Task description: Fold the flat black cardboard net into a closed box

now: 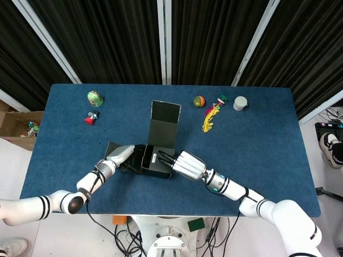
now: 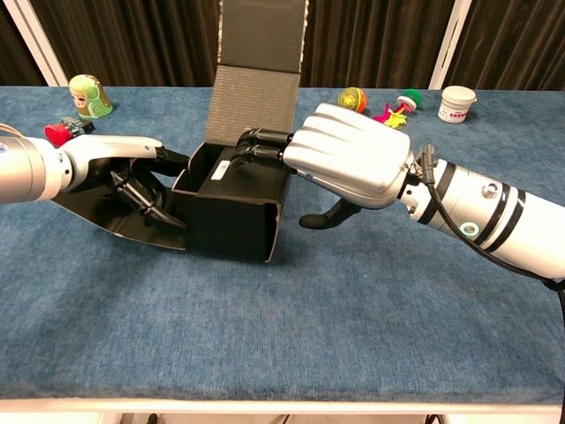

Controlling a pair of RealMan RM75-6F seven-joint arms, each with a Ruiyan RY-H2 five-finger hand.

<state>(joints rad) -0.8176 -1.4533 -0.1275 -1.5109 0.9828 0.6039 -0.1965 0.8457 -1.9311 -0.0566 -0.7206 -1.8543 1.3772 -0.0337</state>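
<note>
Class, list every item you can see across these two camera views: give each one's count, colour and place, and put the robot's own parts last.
Cardboard box: one, black, partly folded, lid flap upright, table centre-front.
Table: one, blue cloth top.
Figurine: one, green, rear left.
Small toy: one, red and dark, in front of the figurine.
Ball: one, orange and green, rear, right of centre.
Feathery toy: one, yellow and pink, beside the ball.
Small top: one, green and red, right of the ball.
Jar: one, white, rear right.
Left hand: silver with black fingers, at the box's left side.
Right hand: silver, fingers reaching over the box's right wall.
</note>
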